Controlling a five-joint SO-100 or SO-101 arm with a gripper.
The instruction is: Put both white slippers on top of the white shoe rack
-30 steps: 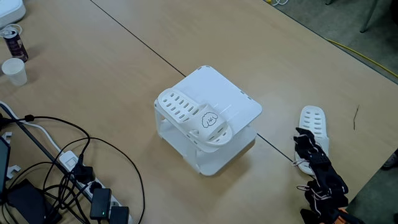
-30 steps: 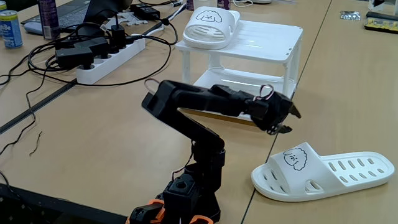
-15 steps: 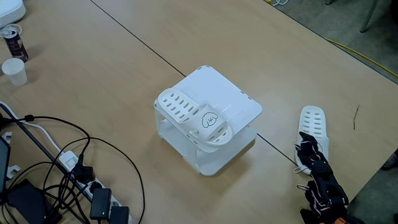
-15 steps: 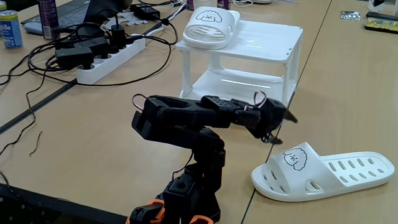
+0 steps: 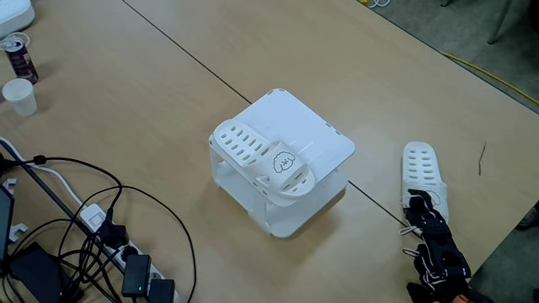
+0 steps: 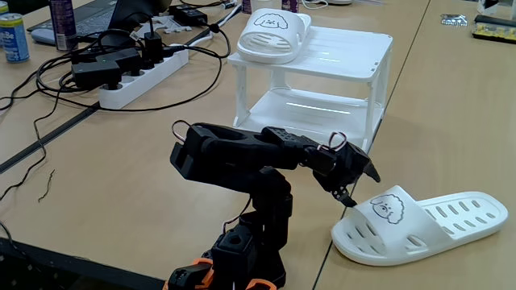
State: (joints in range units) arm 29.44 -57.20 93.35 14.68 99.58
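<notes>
White shoe rack (image 6: 339, 56), one slipper (image 6: 270, 34) on top, other slipper (image 6: 423, 225) on table.

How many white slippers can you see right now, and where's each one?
2. One white plastic slide slipper lies on top of the white plastic shoe rack. The other white slipper lies on the wooden table, with the black arm's claw at its strap.

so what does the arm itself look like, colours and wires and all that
The arm is matte black, built of blocky plastic links, on a base with orange parts at the bottom. The tool is black too, with two pointed fingers. Thin white and red wire loops stick up near the wrist, and white threads cross the arm in a fixed view.
</notes>
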